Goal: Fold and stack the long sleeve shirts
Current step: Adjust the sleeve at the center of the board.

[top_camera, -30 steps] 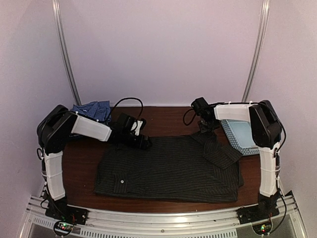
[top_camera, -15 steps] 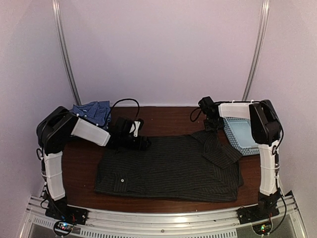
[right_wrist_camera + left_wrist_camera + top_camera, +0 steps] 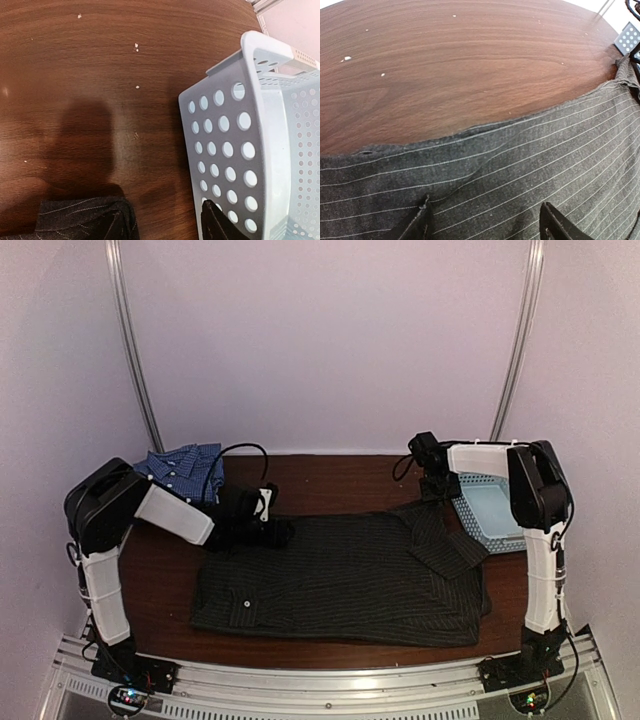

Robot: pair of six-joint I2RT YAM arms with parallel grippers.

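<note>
Left tool (image 3: 485,222) and right tool (image 3: 167,222), both spread, have drifted farther apart near the black shirt (image 3: 340,580).

On my left wrist feed the black pinstriped shirt (image 3: 520,165) fills the near half of the picture, lying flat with thin pale stripes running left to right. Its hemmed edge crosses the view, low on the left and climbing toward the far right. Beyond that edge I see the bare brown wood-grain surface (image 3: 445,65), dotted with a few small white specks (image 3: 346,58). At the far right corner a bit of a pale perforated basket (image 3: 628,37) shows just past the shirt. The left end effector (image 3: 485,226) sits over the cloth, its dark fingers (image 3: 555,227) standing well apart; I cannot tell whether they touch it.
</note>
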